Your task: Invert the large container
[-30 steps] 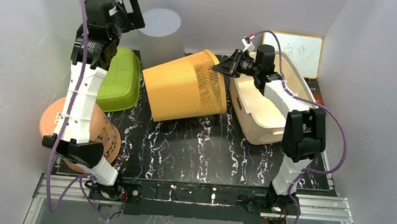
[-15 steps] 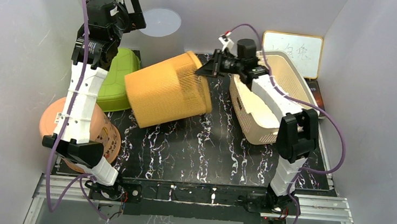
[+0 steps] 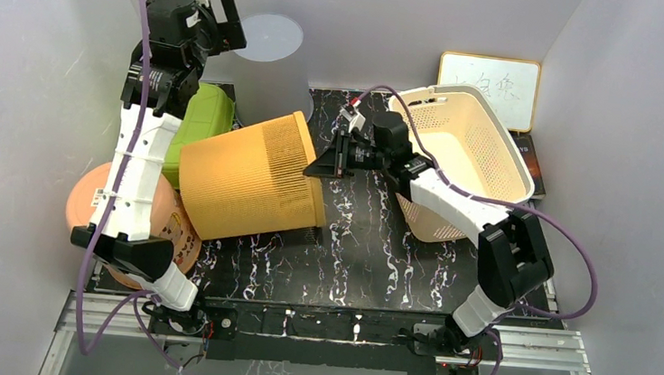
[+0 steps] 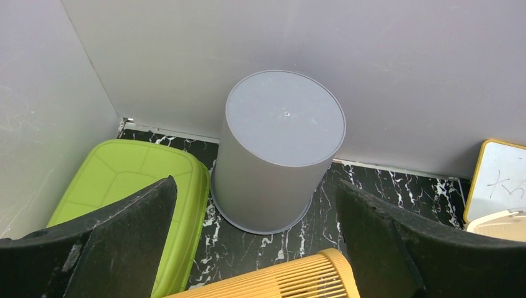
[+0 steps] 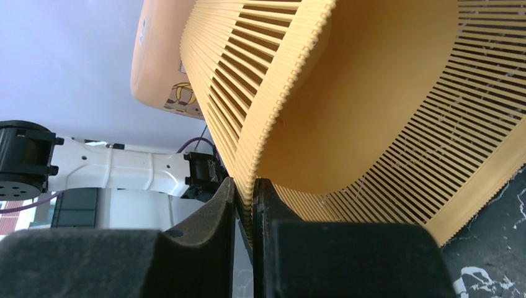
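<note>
Here, the right claw (image 5: pixel 244 186) clamps the orange basket (image 3: pixel 247 180); the left claw (image 4: pixel 254 182) gapes.

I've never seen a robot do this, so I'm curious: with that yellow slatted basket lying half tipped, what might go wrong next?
1. The right claw pinches only the thin rim of the yellow basket. As the basket tips, the rim could slip out and the basket might roll away.
2. The basket's closed end lies right by the green tub and the orange bucket. It may bump or jam against them before turning fully over.
</note>
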You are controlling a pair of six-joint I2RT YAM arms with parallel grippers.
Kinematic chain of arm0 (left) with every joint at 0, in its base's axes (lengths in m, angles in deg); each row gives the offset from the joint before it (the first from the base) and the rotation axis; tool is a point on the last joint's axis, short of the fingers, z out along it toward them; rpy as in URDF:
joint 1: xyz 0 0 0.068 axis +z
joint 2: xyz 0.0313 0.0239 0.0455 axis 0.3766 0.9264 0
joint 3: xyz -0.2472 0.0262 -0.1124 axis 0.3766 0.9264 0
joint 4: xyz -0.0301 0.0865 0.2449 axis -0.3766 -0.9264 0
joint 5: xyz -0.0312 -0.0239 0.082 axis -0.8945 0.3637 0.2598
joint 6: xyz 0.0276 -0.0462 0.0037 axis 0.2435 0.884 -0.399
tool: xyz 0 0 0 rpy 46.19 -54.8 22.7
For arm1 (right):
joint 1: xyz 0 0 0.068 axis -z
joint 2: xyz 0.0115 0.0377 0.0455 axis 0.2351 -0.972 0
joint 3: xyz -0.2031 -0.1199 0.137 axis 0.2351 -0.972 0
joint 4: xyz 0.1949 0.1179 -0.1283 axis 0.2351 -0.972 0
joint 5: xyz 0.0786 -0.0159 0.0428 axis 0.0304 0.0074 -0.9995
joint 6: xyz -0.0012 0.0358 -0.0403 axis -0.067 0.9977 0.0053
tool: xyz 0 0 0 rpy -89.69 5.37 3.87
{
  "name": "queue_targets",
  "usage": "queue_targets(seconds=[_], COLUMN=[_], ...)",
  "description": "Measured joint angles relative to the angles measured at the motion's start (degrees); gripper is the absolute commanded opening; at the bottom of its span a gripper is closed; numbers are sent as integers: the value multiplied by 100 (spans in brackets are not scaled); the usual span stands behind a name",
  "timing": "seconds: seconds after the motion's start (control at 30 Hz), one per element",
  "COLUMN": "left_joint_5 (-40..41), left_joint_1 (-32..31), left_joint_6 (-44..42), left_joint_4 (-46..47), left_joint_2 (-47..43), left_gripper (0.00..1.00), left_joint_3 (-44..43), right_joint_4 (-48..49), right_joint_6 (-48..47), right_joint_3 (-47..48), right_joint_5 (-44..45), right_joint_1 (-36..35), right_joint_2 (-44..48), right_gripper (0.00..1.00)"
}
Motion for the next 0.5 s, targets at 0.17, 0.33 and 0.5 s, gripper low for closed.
queue_targets(seconds=[0.17,0.33,0.5], left_joint_5=[37,144,205], left_joint_1=[-155,-271,-308], left_joint_6=[-42,-120,-170], left_joint_4=[-68,-125,-175], left_joint_2=[2,7,39], left_gripper=[98,98,99], left_joint_3=[-72,-160,-275], right_joint_4=[468,901,1176], right_joint_6=[203,356,382], right_joint_3=[-697,-1307,-1397], right_joint_5=[-57,-413,-640], right_joint_1=[201,756,1117], right_joint_2=[289,481,501], right_gripper=[0,0,0])
